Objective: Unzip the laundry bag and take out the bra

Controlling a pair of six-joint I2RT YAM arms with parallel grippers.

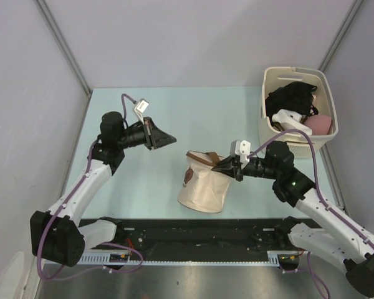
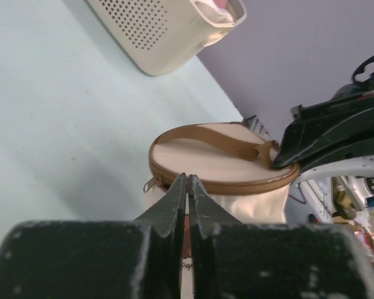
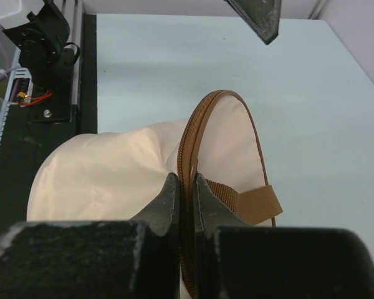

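Between the right end effector (image 3: pixel 186 187) tips: brown zipper rim (image 3: pixel 190 124) of the laundry bag (image 1: pixel 202 184), pinched tight; left end effector (image 2: pixel 187 184) closed, empty, bag ahead of it and apart; lid (image 2: pixel 218 159) looks still zipped, bra unseen, so unzipping and removal both remain

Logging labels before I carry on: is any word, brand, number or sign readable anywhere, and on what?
No text reads clearly in any view.
Brown motif on the laundry bag: too small and blurred to read.
Basket: no label visible.
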